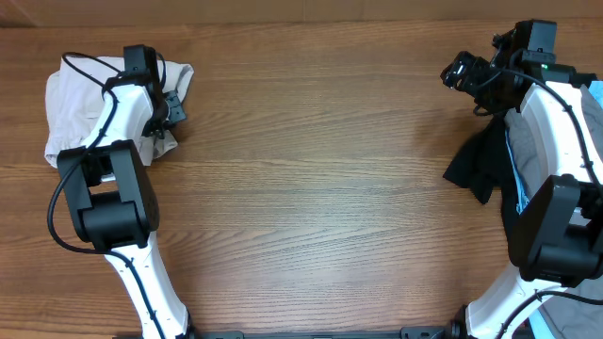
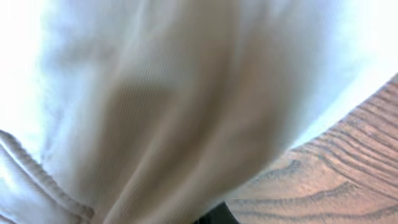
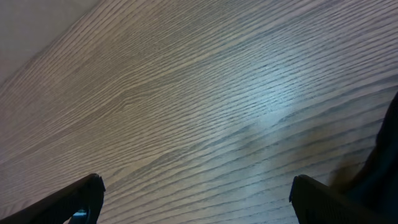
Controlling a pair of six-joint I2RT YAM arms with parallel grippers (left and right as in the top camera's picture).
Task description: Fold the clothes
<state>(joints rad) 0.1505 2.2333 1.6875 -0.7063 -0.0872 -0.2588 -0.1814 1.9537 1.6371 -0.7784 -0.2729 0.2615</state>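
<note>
The clothes [image 1: 80, 94], a pair of cream shorts, lie bunched at the table's far left. My left gripper [image 1: 171, 108] sits at the pile's right edge. In the left wrist view the cream cloth [image 2: 155, 106] fills almost the whole frame, its folds running down into the jaws, so the gripper is shut on it. Only a dark tip of one finger [image 2: 212, 216] shows. My right gripper [image 1: 462, 73] hovers at the far right of the table. Its fingers [image 3: 78, 196] stand wide open over bare wood, nothing between them.
A black garment [image 1: 479, 160] lies crumpled at the right, under the right arm, and its dark edge [image 3: 385, 168] shows in the right wrist view. Something blue [image 1: 517, 184] lies beside it at the right edge. Wooden tabletop [image 1: 311, 179] spans the middle.
</note>
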